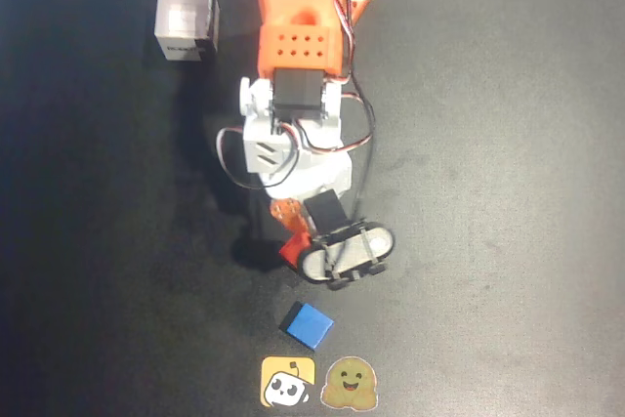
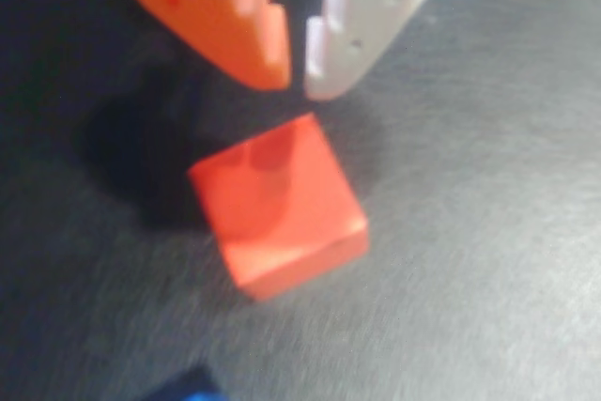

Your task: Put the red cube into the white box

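Black table [image 1: 508, 144] under everything. Orange and white arm [image 1: 298, 46] reaching down from the top centre of the overhead view toward the lower middle. Gripper [image 2: 296, 77] at the top of the wrist view, one orange finger [image 2: 225, 16] on the left and one white finger [image 2: 371, 16] on the right, tips drawn nearly together with only a narrow slit between them, clasping nothing. Red cube [image 2: 282, 208] in the middle of the wrist view, resting on the table just below the fingertips, its upper corner close under them; contact with that corner impossible to judge. Dark shadow to the left of the cube. In the overhead view, only a small red piece of the cube [image 1: 291, 249] showing at the left edge of the gripper head, lower middle of the frame. Blue cube [image 1: 307, 325] just below that, apart from the red one, and a blue corner [image 2: 183, 390] also at the bottom edge of the wrist view. White box [image 1: 186, 19] in the upper left of the overhead view, well apart from the gripper and both cubes, dark label on its lower side. Two stickers at the bottom edge of the overhead view: yellow one [image 1: 288, 382] beside a green-brown one [image 1: 350, 384].
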Controlling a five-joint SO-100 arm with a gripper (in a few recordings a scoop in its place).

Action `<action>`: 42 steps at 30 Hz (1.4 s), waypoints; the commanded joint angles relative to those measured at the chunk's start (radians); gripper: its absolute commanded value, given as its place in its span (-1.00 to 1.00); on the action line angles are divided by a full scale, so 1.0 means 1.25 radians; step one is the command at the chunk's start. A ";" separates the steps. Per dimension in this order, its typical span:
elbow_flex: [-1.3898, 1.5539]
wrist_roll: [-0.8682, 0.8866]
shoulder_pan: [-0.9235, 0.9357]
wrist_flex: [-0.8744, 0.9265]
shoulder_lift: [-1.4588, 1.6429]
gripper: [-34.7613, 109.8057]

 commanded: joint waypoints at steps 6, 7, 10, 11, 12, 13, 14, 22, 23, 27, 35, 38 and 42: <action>-0.093 -0.234 0.011 -0.034 -0.053 -0.51; -0.096 -0.270 0.011 -0.050 -0.055 -0.51; -0.129 -0.330 0.012 -0.061 -0.085 -0.51; -0.135 -0.350 0.012 -0.065 -0.092 -0.50; -0.134 -0.364 0.012 -0.075 -0.093 -0.50; -0.135 -0.373 0.012 -0.075 -0.096 -0.50; -0.131 -0.390 0.011 -0.083 -0.094 -0.50; -0.047 -0.377 0.001 -0.124 -0.047 -0.50; -0.033 -0.374 0.001 -0.126 -0.044 -0.50; -0.006 -0.364 0.005 -0.131 -0.038 -0.50; 0.059 -0.345 -0.001 -0.140 0.018 -0.50; 0.071 -0.340 -0.002 -0.141 0.021 -0.49; 0.074 -0.335 -0.011 -0.142 0.017 -0.44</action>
